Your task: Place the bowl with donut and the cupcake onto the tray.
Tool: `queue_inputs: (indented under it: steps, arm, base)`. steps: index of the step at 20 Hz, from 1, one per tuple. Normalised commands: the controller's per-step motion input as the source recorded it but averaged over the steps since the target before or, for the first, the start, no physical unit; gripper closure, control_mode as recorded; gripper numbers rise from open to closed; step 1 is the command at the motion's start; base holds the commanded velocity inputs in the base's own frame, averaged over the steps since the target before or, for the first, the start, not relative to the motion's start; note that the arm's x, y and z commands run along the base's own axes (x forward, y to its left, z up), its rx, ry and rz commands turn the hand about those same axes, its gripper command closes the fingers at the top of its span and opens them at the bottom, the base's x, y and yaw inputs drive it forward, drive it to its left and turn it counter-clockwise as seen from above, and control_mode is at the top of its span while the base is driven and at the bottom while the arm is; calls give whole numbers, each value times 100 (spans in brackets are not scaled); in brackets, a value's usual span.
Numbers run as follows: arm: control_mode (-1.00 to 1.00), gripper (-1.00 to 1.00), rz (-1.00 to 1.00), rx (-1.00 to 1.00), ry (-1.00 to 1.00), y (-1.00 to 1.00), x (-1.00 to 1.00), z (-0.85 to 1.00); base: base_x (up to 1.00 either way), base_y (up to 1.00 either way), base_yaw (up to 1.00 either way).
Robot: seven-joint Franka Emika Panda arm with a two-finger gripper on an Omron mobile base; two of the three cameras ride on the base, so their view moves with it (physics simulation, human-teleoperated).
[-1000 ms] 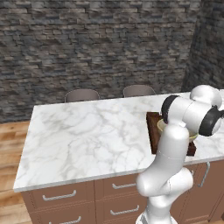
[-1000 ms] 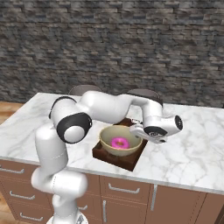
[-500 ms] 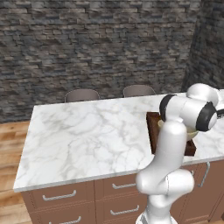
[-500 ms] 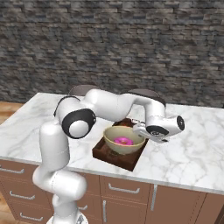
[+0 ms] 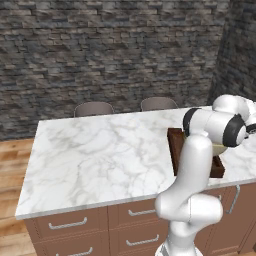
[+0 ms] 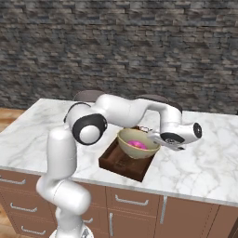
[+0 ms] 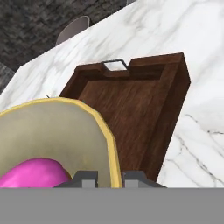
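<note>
We see the gripper [image 7: 109,177] clamped on the rim of the bowl [image 6: 137,143], one finger on each side of the wall. The bowl hangs over the tray [image 6: 122,162] on the marble counter [image 6: 204,162], with the donut [image 6: 135,144] lying inside it.

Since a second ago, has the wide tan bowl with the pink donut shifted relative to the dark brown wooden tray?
Yes. In the right base view the bowl has drifted rightward, from the middle of the tray toward its right end, held at the rim by the gripper.
</note>
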Motion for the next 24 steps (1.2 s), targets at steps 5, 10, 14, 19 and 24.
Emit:
queue_inputs:
  steps: [5,10,14,19,24]
  arm:
    - [-100,100,-1,-14,-13,6,-4,0]
    - [-100,-100,0,-18,-13,49,-8,0]
    - [-100,-100,0,-11,-8,44,-10,-7]
    - [-100,-100,0,-6,-9,10,-16,-4]
    - [-100,-100,-1,-2,-12,-2,-12,37]
  base:
    - [0,0,0]
    - [0,0,0]
    - [0,0,0]
    - [0,0,0]
    - [0,0,0]
